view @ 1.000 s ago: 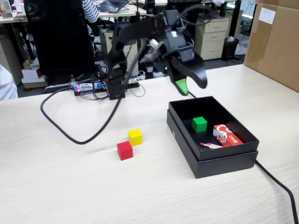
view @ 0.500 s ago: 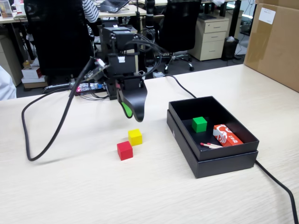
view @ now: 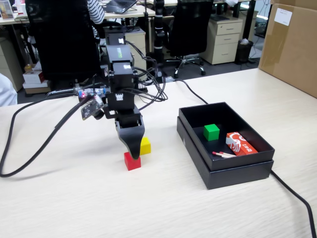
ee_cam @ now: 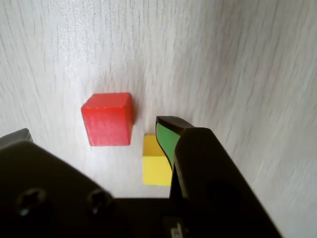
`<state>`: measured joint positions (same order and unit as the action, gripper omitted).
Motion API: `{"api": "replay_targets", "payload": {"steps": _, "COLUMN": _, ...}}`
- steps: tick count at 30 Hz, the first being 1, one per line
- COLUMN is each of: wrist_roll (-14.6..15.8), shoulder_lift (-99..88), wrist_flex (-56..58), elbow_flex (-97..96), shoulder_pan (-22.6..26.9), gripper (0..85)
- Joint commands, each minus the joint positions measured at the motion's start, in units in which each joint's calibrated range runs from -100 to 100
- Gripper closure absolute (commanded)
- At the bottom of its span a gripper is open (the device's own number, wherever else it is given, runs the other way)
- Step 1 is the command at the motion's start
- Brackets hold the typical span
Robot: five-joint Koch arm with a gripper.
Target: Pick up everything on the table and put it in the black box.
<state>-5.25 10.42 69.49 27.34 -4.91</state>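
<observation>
The red cube [view: 132,161] [ee_cam: 107,119] sits on the pale wood-grain table [view: 74,198], with the yellow cube [view: 146,145] [ee_cam: 154,166] close beside it. My gripper [view: 133,150] [ee_cam: 94,128] hangs just above the red cube, pointing down. In the wrist view its jaws stand wide apart and empty. The red cube lies between their tips, and the right fingertip [ee_cam: 167,135], with its green pad, is over the yellow cube's edge. The green cube [view: 211,132] lies inside the black box [view: 237,174] to the right in the fixed view.
A red-and-white packet [view: 241,144] and a thin red-tipped stick [view: 224,154] lie in the box. A brown carton [view: 292,47] stands at the far right. Black cables [view: 34,148] run across the table on the left, and another cable [view: 294,196] runs past the box.
</observation>
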Motion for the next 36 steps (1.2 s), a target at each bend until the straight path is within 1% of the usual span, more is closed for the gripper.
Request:
{"api": "replay_targets", "payload": {"steps": 1, "wrist_roll": -0.7, "shoulder_lift": 1.9, "wrist_flex": -0.9, "elbow_flex": 6.1, "shoulder_pan": -0.4, "gripper": 36.4}}
{"api": "replay_targets", "payload": {"steps": 9, "wrist_roll": -0.9, "shoulder_lift": 7.2, "wrist_flex": -0.9, "elbow_flex": 8.8, "shoulder_pan": -0.3, "gripper": 38.4}}
{"api": "replay_targets", "payload": {"steps": 12, "wrist_roll": -0.8, "shoulder_lift": 9.5, "wrist_flex": -0.9, "elbow_flex": 10.4, "shoulder_pan": -0.3, "gripper": 44.3}}
{"api": "replay_targets", "payload": {"steps": 15, "wrist_roll": -0.8, "shoulder_lift": 10.9, "wrist_flex": -0.8, "elbow_flex": 11.6, "shoulder_pan": -0.3, "gripper": 53.7}}
{"api": "replay_targets", "payload": {"steps": 16, "wrist_roll": -0.7, "shoulder_lift": 11.1, "wrist_flex": -0.9, "elbow_flex": 12.0, "shoulder_pan": -0.4, "gripper": 58.5}}
{"api": "replay_targets", "payload": {"steps": 17, "wrist_roll": -0.6, "shoulder_lift": 11.2, "wrist_flex": -0.9, "elbow_flex": 12.4, "shoulder_pan": -0.3, "gripper": 63.6}}
{"api": "replay_targets", "payload": {"steps": 18, "wrist_roll": -0.4, "shoulder_lift": 11.3, "wrist_flex": -0.9, "elbow_flex": 13.4, "shoulder_pan": -0.3, "gripper": 77.9}}
{"api": "replay_targets", "payload": {"steps": 20, "wrist_roll": -0.3, "shoulder_lift": 10.7, "wrist_flex": -0.9, "elbow_flex": 13.7, "shoulder_pan": -0.4, "gripper": 84.5}}
{"api": "replay_targets", "payload": {"steps": 25, "wrist_roll": -0.3, "shoulder_lift": 2.1, "wrist_flex": -0.8, "elbow_flex": 12.3, "shoulder_pan": -0.4, "gripper": 84.6}}
{"api": "replay_targets", "payload": {"steps": 26, "wrist_roll": -0.3, "shoulder_lift": -2.6, "wrist_flex": -0.9, "elbow_flex": 11.9, "shoulder_pan": -0.2, "gripper": 84.6}}
{"api": "replay_targets", "payload": {"steps": 27, "wrist_roll": -0.3, "shoulder_lift": -8.3, "wrist_flex": -0.9, "elbow_flex": 11.9, "shoulder_pan": 0.4, "gripper": 84.6}}
{"api": "replay_targets", "payload": {"steps": 30, "wrist_roll": 0.1, "shoulder_lift": -16.6, "wrist_flex": -0.9, "elbow_flex": 12.1, "shoulder_pan": 2.2, "gripper": 84.6}}
{"api": "replay_targets", "payload": {"steps": 32, "wrist_roll": 0.9, "shoulder_lift": -21.1, "wrist_flex": -0.9, "elbow_flex": 12.6, "shoulder_pan": 4.2, "gripper": 84.6}}
{"api": "replay_targets", "payload": {"steps": 33, "wrist_roll": 2.0, "shoulder_lift": -24.7, "wrist_flex": -0.9, "elbow_flex": 12.9, "shoulder_pan": 6.9, "gripper": 84.6}}
{"api": "replay_targets", "payload": {"steps": 34, "wrist_roll": 2.3, "shoulder_lift": -25.4, "wrist_flex": -0.9, "elbow_flex": 12.9, "shoulder_pan": 7.9, "gripper": 84.6}}
{"api": "replay_targets", "payload": {"steps": 35, "wrist_roll": 3.6, "shoulder_lift": -26.5, "wrist_flex": -0.8, "elbow_flex": 12.7, "shoulder_pan": 11.0, "gripper": 84.6}}
{"api": "replay_targets", "payload": {"steps": 36, "wrist_roll": 3.8, "shoulder_lift": -26.5, "wrist_flex": -0.8, "elbow_flex": 12.7, "shoulder_pan": 11.5, "gripper": 84.6}}
